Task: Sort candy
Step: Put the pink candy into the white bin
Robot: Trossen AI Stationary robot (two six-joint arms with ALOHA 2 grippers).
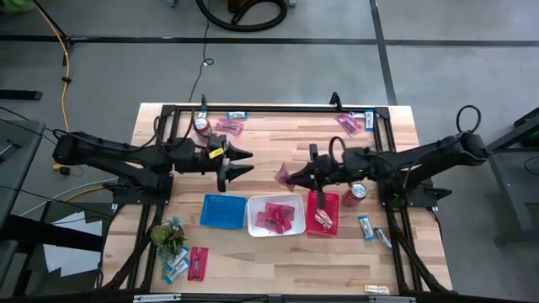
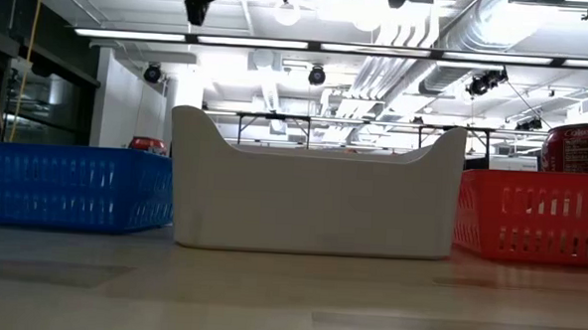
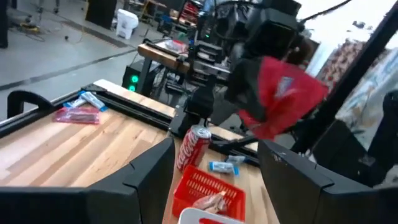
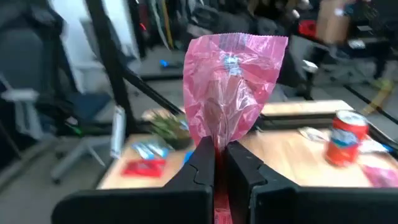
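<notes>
Both my arms are matte black, built of jointed tubular segments with bulky housings at the wrists. My left gripper (image 1: 244, 162) has two angular, wedge-shaped black fingers (image 3: 149, 174) and a small yellow tag just behind them. My right gripper (image 1: 292, 178) has flat black fingers (image 4: 202, 165) with stepped edges, and a dark cable loops above its wrist.

My overhead camera looks straight down on the whole tabletop (image 1: 269, 143). My low camera sits at surface level, close against the white tray (image 2: 318, 191). Each wrist camera looks forward along its arm, across the tabletop. Overhead and low views share the blue basket (image 1: 223, 210) and red basket (image 1: 322, 212).
</notes>
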